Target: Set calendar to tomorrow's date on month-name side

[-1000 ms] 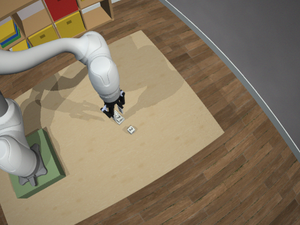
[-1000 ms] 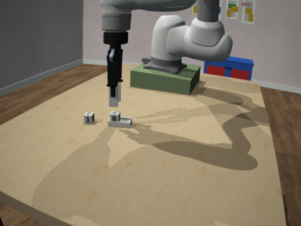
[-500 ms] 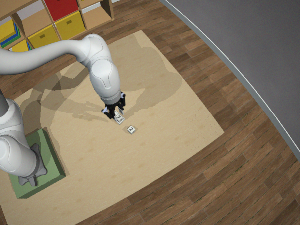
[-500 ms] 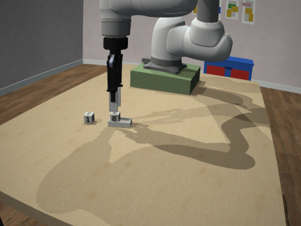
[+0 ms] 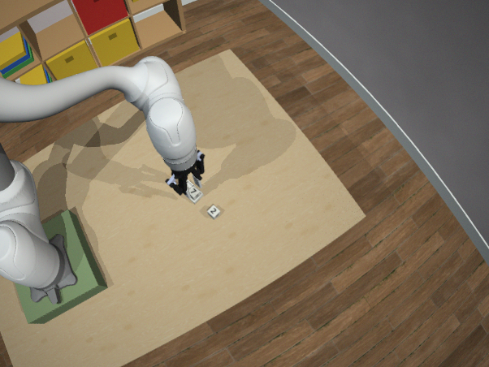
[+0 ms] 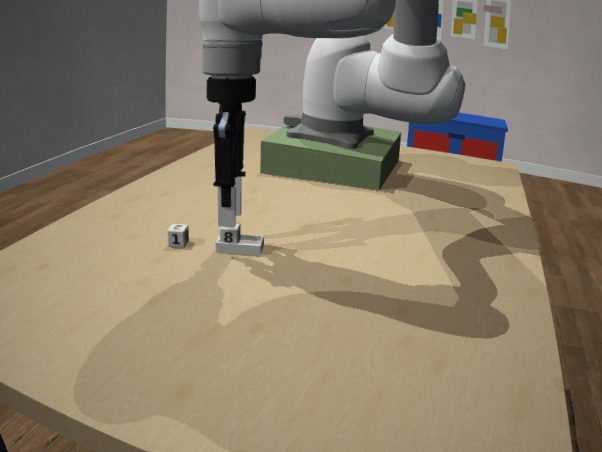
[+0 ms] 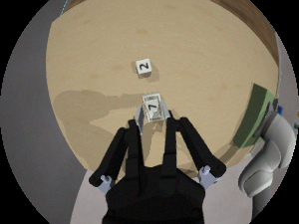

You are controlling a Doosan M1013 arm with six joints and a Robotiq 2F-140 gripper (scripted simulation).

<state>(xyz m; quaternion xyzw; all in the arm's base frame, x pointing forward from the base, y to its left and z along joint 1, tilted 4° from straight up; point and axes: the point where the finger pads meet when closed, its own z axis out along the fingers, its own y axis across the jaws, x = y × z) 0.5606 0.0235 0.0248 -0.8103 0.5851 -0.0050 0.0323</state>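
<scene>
Fingers parted partway; nothing gripped; cube just below.

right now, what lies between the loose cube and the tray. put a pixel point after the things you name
Only a bare strip of tabletop (image 5: 204, 204) lies between the loose cube (image 5: 214, 211) (image 6: 177, 236) (image 7: 144, 68) and the tray (image 5: 196, 200) (image 6: 240, 247) (image 7: 161, 118); the top view shows it.

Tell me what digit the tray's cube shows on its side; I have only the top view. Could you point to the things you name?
Observer: The cube in the tray (image 5: 196, 201) (image 6: 250, 249) (image 7: 150, 95), the tray cube (image 5: 193, 192) (image 6: 230, 235) (image 7: 152, 107), shows an 8 towards the exterior camera.
Operator: Read me the loose cube's side.
Observer: The loose cube (image 5: 214, 211) (image 6: 178, 236) (image 7: 144, 67) shows a 1 there.
Operator: Check the hand's height.
Observer: The hand (image 5: 192, 184) (image 6: 233, 220) (image 7: 152, 108) has its nearer fingertip above the 8, leaving that digit uncovered.
</scene>
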